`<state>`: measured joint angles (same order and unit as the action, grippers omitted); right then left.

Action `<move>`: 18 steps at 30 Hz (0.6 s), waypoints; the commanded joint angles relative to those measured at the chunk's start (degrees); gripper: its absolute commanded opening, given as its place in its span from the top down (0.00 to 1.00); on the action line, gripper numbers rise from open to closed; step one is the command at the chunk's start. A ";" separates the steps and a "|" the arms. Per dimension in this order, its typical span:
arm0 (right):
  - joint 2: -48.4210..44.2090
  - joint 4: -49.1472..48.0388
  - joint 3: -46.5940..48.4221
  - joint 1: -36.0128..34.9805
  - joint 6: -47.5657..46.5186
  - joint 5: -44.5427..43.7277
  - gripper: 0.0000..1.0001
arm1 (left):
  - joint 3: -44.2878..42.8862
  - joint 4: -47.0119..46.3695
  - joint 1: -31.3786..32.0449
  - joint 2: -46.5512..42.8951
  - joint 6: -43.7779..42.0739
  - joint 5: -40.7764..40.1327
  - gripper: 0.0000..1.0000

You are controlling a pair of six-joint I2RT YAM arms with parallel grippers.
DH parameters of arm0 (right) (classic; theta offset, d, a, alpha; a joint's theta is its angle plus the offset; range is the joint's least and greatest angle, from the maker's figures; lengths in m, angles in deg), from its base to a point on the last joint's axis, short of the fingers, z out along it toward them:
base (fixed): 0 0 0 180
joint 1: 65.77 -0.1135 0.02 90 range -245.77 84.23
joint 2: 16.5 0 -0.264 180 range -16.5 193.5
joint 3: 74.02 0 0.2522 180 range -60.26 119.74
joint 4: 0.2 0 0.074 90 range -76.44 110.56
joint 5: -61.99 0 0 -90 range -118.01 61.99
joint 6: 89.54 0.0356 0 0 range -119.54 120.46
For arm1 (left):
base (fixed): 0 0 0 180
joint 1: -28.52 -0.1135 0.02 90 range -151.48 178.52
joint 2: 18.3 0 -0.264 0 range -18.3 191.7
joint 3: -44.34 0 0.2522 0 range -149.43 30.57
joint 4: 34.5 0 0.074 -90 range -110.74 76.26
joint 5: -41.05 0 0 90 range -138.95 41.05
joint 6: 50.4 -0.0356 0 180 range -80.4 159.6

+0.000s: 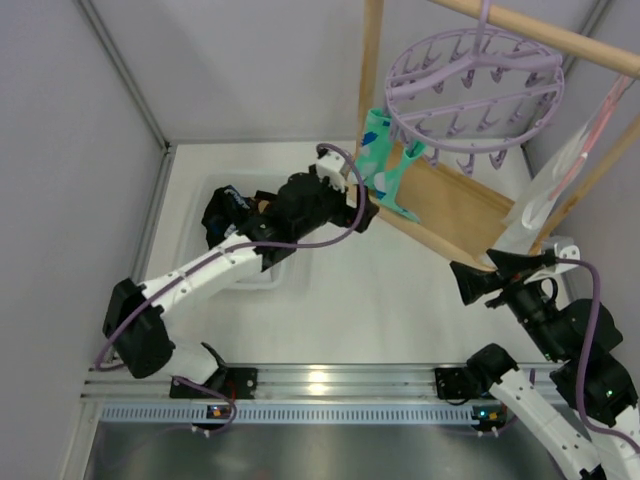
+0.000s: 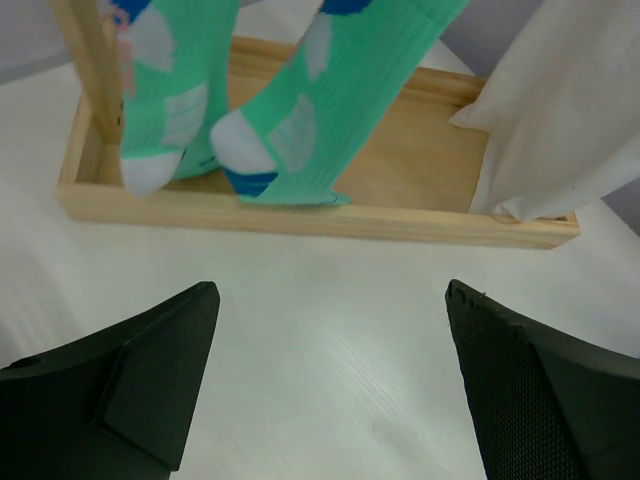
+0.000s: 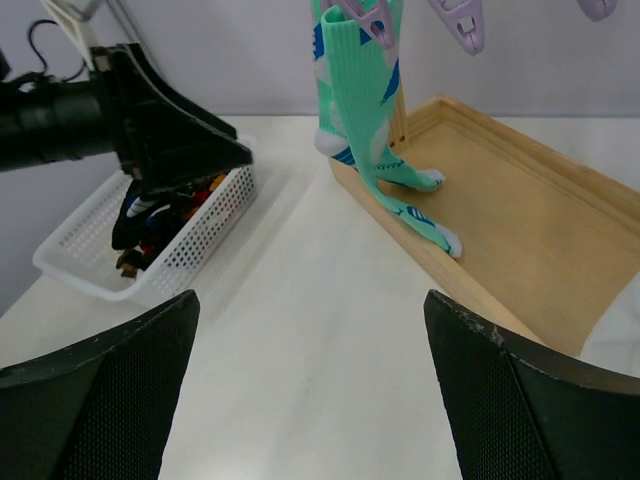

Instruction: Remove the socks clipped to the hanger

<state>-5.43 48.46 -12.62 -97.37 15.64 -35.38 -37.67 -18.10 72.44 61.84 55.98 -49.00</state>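
Observation:
The lavender round hanger (image 1: 475, 85) hangs from the wooden rod at the upper right, most pegs bare. Two mint-teal socks (image 1: 385, 165) hang clipped at its left side, their toes reaching down onto the wooden base. They show in the left wrist view (image 2: 300, 110) and in the right wrist view (image 3: 365, 110), held by lavender pegs (image 3: 365, 15). My left gripper (image 1: 358, 203) is open and empty, just in front of the socks (image 2: 330, 300). My right gripper (image 1: 468, 282) is open and empty, raised at the right, well short of the socks (image 3: 310, 310).
A white perforated basket (image 1: 255, 283) holding dark and orange socks (image 3: 160, 215) stands at the left under the left arm. The wooden rack's tray base (image 1: 460, 210) and upright post (image 1: 370, 60) stand behind the socks. A white cloth (image 2: 570, 110) hangs at the right.

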 commanded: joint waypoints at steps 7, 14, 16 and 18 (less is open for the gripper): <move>-1.58 2.98 3.60 0.57 -0.15 1.93 0.10 | -3.73 -32.06 6.00 17.23 -11.46 -10.14 0.02; -2.46 3.16 4.13 0.57 -0.06 3.68 0.10 | -11.89 -36.55 5.30 28.92 -15.23 -12.86 0.12; -2.46 3.42 4.39 0.57 -0.24 4.65 0.10 | -13.48 -37.17 5.21 32.00 -15.85 -14.26 0.16; -2.46 3.25 4.74 0.48 -0.33 5.18 0.10 | -15.68 -38.31 5.12 34.55 -17.70 -15.67 0.23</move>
<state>-7.24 51.65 -10.50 -97.37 15.58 -32.30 -49.45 -49.01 77.77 94.23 41.43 -61.74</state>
